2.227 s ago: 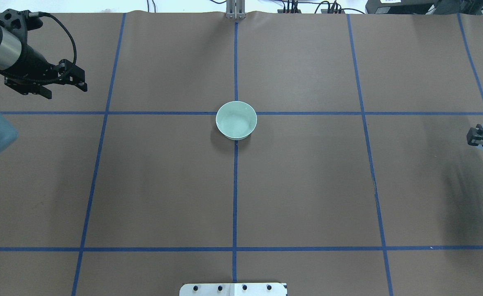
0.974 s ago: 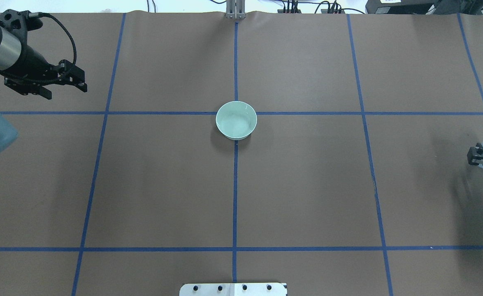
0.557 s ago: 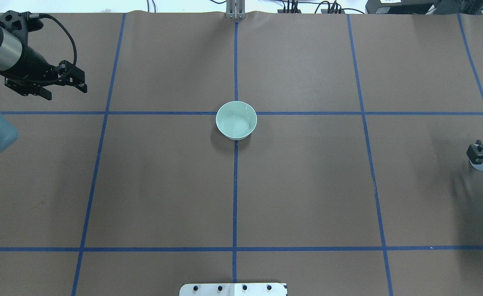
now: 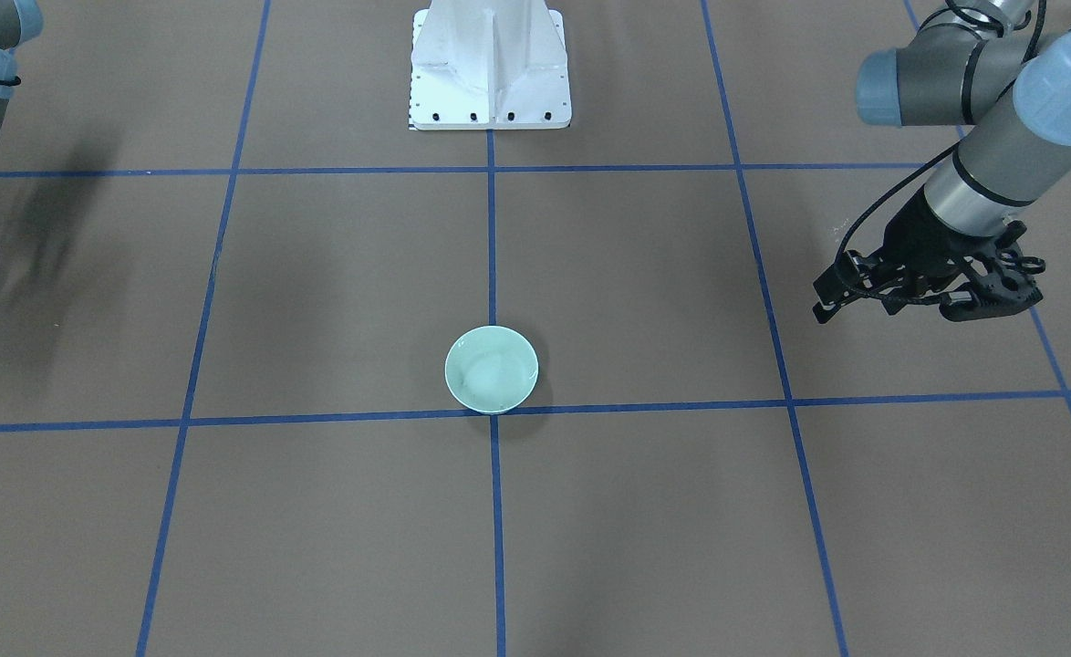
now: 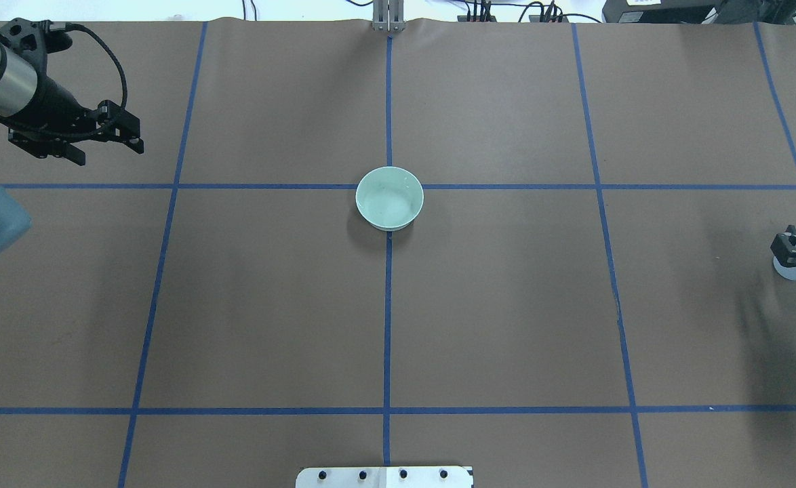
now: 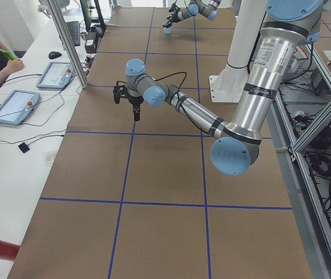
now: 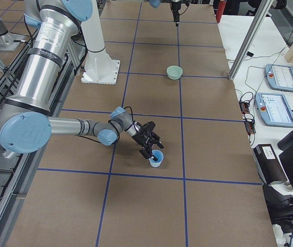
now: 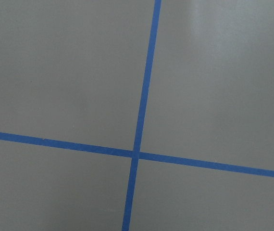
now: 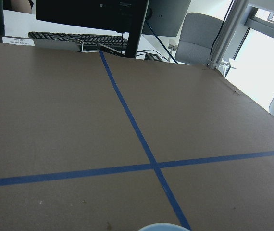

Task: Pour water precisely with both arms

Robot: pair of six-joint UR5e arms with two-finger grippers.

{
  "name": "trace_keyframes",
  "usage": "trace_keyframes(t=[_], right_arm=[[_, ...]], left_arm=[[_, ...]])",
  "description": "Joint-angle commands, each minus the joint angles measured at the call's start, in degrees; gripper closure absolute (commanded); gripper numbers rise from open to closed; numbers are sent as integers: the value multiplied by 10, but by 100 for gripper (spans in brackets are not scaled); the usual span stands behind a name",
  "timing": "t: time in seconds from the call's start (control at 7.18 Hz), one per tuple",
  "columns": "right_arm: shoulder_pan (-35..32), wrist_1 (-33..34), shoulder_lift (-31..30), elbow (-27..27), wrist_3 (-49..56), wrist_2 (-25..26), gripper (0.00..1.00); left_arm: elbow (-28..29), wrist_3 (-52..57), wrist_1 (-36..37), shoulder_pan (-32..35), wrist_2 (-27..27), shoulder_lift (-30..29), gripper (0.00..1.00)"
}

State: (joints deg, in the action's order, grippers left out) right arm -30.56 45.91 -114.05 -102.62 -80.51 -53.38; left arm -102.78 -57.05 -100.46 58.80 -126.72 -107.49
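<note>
Bowl (image 5: 389, 198): pale green and upright at the middle of the counter (image 5: 262, 305), standing on a crossing of the blue tape lines (image 5: 388, 325).
Water: a faint lighter patch lies on the bowl's floor, but I cannot tell whether it is liquid. What the blue cup holds cannot be told either.
Blue cup (image 7: 156, 160): small, light blue and upright, low at the counter near its edge on the robot's right, well apart from the bowl. Its rim just shows at the bottom edge of the right wrist view.
Right gripper (image 7: 151, 151): its fingers are open at the blue cup's rim, and it is angled down from the side.
Right arm (image 7: 79, 126): stretched low along the counter toward the cup.
Left gripper (image 5: 133, 133): released and empty, with its fingers spread. It hangs above the counter far off on the robot's left, well apart from the bowl.
Left arm (image 4: 982, 173): bent at the elbow, with a black cable looping to the wrist.
Left wrist view: only brown counter and a tape crossing.
Pedestal (image 4: 490, 64): white, bolted down on the robot's side in line with the bowl.
</note>
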Motion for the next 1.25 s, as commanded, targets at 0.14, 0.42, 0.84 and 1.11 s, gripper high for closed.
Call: trace_keyframes(t=[0.14, 0.42, 0.84, 1.11], right_arm=[[-54, 1, -18, -67, 135, -57, 1], [-213, 9, 29, -80, 316, -237, 1], [-385, 185, 149, -66, 540, -464, 1], [-486, 299, 243, -4, 681, -604, 1]], left_arm=[[1, -3, 0, 0, 0, -8, 0], [21, -7, 4, -12, -1, -58, 0], [117, -122, 3, -63, -1, -189, 0], [172, -187, -3, -104, 2, -255, 0]])
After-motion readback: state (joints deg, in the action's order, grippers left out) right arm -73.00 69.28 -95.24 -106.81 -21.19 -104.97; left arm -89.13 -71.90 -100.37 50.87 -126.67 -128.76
